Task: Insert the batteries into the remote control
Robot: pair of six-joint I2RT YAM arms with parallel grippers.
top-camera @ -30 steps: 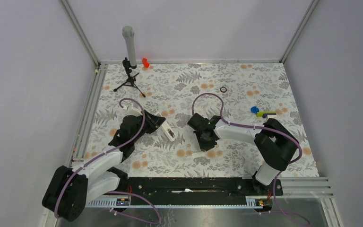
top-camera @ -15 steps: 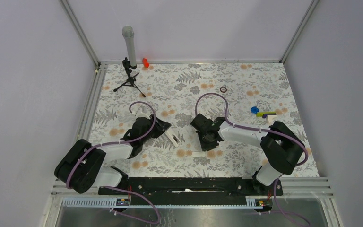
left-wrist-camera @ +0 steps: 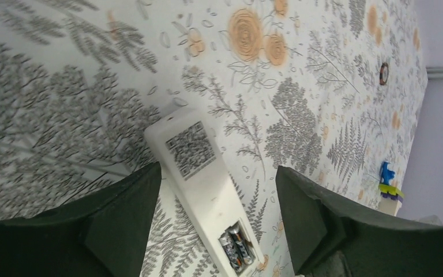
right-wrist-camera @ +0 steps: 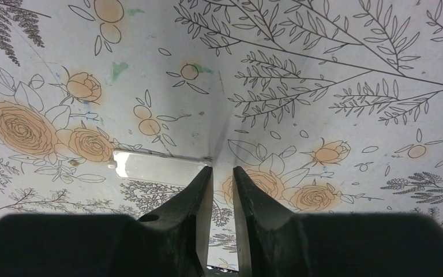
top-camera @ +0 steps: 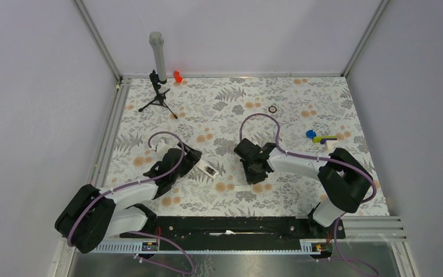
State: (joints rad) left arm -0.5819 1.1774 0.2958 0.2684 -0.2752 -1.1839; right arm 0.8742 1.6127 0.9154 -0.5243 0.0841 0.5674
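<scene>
The remote control [left-wrist-camera: 199,167] lies back-up on the flowered table between the wide-apart fingers of my open left gripper [left-wrist-camera: 218,169]; neither finger touches it. Its open compartment holds the two batteries [left-wrist-camera: 236,251] side by side. From above, the remote control [top-camera: 207,169] sits just right of the left gripper [top-camera: 195,160]. My right gripper [top-camera: 256,178] points down at the table, its jaws parted by a narrow gap with only tablecloth showing between them [right-wrist-camera: 222,169]. A short white strip [right-wrist-camera: 158,167] lies flat with its end against the left fingertip, and appears from above as the strip [top-camera: 241,188].
A small dark ring [top-camera: 273,108] lies at the back, and a blue-and-yellow toy piece [top-camera: 318,137] at the right. A black tripod [top-camera: 158,95] with a grey tube and a red piece [top-camera: 177,75] stand in the back left corner. Metal rails edge the table.
The left gripper has opened wide and let go of the remote control, which now lies flat; the left arm has drawn back and lowered. The right gripper has barely moved.
</scene>
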